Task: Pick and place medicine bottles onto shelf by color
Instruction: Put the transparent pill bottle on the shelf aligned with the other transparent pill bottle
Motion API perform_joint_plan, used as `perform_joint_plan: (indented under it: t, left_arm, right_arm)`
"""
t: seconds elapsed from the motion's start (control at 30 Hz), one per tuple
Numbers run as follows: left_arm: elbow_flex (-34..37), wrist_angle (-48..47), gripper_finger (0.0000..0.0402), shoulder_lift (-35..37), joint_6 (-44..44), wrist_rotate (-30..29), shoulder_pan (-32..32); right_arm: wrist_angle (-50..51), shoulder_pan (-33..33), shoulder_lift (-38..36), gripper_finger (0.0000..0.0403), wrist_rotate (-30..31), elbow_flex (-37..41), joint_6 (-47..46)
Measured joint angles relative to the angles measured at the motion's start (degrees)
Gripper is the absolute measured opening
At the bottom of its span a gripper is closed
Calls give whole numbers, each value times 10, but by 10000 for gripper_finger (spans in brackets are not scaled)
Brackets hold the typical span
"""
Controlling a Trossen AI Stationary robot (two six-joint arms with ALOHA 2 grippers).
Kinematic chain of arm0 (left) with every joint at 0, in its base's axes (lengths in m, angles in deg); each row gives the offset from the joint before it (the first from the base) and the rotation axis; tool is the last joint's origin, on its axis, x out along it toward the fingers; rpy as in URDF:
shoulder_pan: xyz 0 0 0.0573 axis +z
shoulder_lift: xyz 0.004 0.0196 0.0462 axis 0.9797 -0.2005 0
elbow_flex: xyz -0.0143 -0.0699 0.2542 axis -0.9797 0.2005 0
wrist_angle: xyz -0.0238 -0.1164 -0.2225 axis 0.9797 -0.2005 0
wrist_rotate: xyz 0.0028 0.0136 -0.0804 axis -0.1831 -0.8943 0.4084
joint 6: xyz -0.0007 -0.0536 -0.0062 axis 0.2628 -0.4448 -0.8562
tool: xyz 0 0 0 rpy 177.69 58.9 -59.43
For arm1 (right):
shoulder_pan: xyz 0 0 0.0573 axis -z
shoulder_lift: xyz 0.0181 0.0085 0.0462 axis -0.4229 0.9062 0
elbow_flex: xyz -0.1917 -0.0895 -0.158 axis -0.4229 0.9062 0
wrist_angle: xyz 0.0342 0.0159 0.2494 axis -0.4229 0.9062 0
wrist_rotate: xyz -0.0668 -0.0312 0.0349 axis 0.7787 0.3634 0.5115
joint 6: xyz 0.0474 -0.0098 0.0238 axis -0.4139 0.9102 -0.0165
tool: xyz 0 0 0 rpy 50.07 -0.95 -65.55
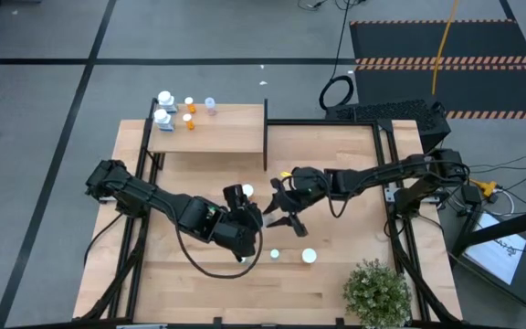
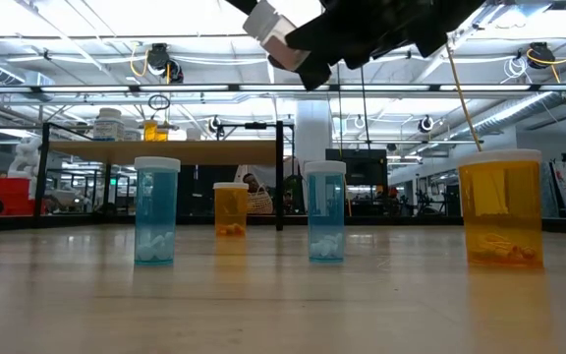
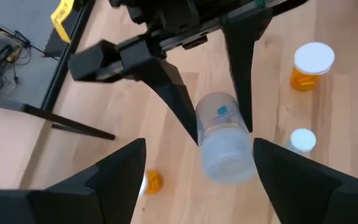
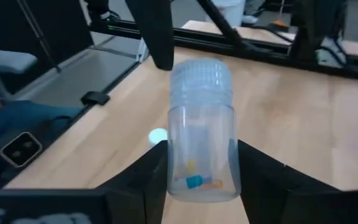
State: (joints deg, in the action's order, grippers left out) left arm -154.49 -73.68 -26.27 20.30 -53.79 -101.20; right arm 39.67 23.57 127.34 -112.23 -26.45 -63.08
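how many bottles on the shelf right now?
5, all at the far-left end of the light-wood shelf: two white bottles, two orange, one pale clear. More may be hidden behind them.

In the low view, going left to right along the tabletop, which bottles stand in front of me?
Blue bottle → small orange bottle farther back → second blue bottle → large orange bottle nearest the camera.
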Motion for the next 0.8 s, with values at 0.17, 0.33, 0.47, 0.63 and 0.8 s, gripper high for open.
perform_joint_plan:
  t: [0.17,0.33,0.47,0.63,0.8]
  left_arm:
    - [0,6,296,0,6,-3,-1]
    - [0,7,296,0,23,-24,-5]
    - [0,15,296,0,47,-26,-7]
    - [0,31,296,0,73,-26,-10]
    - [0,33,296,0,90,-26,-10]
  right_arm:
    - [18,10,0,159,-25,0,-8]
    - [45,20,0,157,-25,0,-8]
    - [56,31,0,157,-27,0,-12]
    - [65,54,0,156,-94,0,-25]
    - [74,68,-1,158,-147,0,-37]
